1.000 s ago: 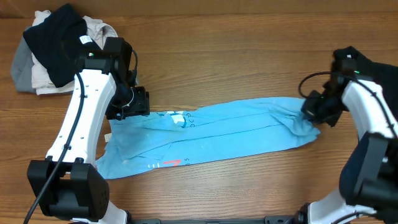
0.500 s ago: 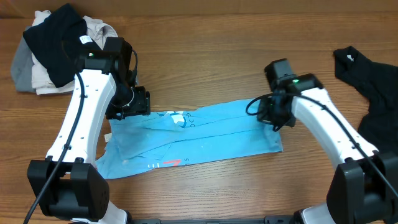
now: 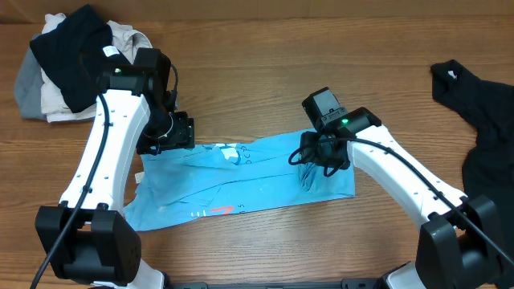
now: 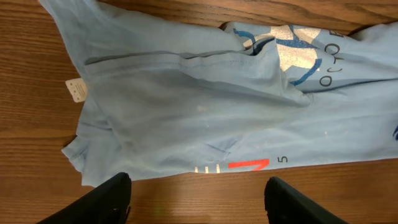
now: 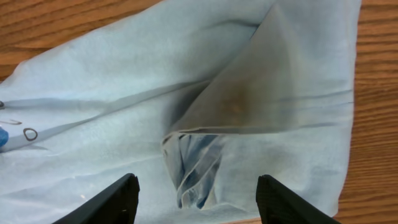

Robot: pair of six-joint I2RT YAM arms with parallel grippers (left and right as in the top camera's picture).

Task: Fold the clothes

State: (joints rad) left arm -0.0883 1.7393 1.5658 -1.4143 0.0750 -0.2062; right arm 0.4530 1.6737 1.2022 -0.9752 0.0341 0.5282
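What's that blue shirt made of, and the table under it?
The blue shirt looks like soft, matte knit cloth, perhaps cotton: it lies in limp folds, with stitched hems. The table looks like wood or wood-look laminate, smooth: brown grain lines run across it.

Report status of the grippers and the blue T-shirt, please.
Both grippers open: left gripper, right gripper, above blue T-shirt. Right end folded over. Black shirt aside, nothing blocking.
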